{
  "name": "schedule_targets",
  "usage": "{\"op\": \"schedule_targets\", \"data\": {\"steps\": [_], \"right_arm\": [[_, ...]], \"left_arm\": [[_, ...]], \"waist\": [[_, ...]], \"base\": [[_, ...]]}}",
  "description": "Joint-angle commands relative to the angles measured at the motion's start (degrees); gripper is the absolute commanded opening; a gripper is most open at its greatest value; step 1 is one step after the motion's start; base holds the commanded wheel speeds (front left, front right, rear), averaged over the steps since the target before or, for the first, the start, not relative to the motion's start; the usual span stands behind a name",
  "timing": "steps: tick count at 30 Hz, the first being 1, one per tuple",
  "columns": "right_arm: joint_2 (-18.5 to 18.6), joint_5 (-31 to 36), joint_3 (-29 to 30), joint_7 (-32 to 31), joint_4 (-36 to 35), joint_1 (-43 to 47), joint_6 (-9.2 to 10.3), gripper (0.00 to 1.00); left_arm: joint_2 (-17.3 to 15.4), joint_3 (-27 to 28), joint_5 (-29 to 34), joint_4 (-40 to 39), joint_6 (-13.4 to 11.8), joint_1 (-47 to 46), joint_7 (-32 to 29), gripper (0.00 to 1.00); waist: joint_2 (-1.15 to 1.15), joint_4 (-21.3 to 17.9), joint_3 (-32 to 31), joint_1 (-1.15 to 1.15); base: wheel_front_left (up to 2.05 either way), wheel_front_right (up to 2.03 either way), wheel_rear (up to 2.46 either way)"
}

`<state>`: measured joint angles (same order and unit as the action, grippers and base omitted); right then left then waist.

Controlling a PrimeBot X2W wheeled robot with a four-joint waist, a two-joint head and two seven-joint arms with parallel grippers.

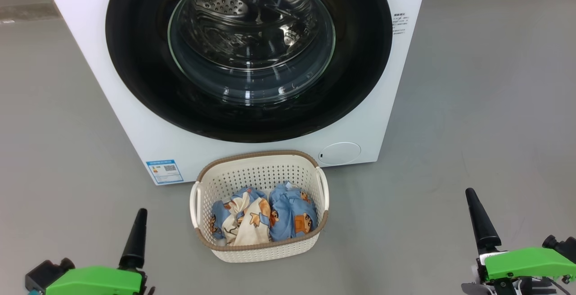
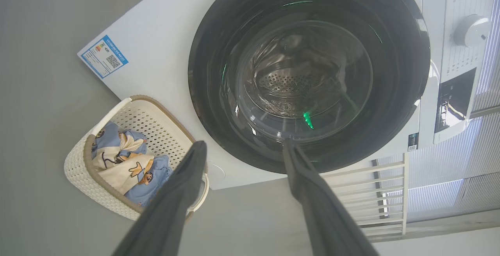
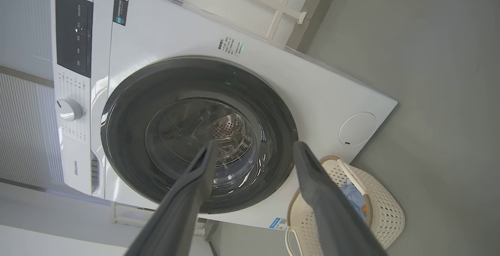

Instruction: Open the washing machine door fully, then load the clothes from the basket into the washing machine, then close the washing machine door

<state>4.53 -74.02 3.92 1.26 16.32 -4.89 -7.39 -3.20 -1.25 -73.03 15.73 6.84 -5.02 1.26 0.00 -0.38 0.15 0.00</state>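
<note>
The white washing machine (image 1: 112, 106) stands straight ahead on the floor. The washing machine door (image 1: 135, 61), black-rimmed with a glass bowl window (image 1: 252, 38), sits flush against the front. Just below it, the cream basket (image 1: 261, 157) rests on the floor with the blue and cream clothes (image 1: 265, 216) bundled inside. A dark finger (image 1: 135, 236) of my left gripper rises at the lower left, well clear of the basket. My left gripper (image 2: 244, 143) is open and holds nothing. At the lower right, my right gripper (image 3: 254, 144) is also open and holds nothing; one of its fingers (image 1: 481, 223) points up.
Grey floor (image 1: 472, 106) spreads on both sides of the machine. A round flap (image 1: 339, 153) and a blue label (image 1: 165, 171) sit low on its front. The control panel with a knob (image 3: 68, 109) is at the top. A white rail frame (image 2: 363, 193) stands beside the machine.
</note>
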Motion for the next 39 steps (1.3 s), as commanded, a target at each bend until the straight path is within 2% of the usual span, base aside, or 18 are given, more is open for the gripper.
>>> {"op": "schedule_targets", "data": {"steps": [1,18,39], "right_arm": [[0.8,1.2,-0.9,0.6,-1.8,-2.8,-0.05,1.00],[2.1,13.6,-2.1,3.6,-2.4,-3.5,-0.06,1.00],[2.9,29.1,-3.5,7.2,-2.7,-4.7,-0.07,1.00]], "left_arm": [[-1.4,0.5,1.2,-1.8,0.3,-2.7,0.6,1.00],[-3.1,-0.9,13.7,-2.2,0.4,-4.6,3.5,1.00],[-4.4,-1.9,33.2,-1.0,0.5,-5.5,7.1,1.00]], "waist": [[0.00,0.0,0.0,0.00],[0.00,-0.2,0.2,0.00],[0.00,0.4,-0.1,0.00]], "base": [[0.00,0.00,0.00],[0.00,0.00,0.00],[0.00,0.00,0.00]]}}
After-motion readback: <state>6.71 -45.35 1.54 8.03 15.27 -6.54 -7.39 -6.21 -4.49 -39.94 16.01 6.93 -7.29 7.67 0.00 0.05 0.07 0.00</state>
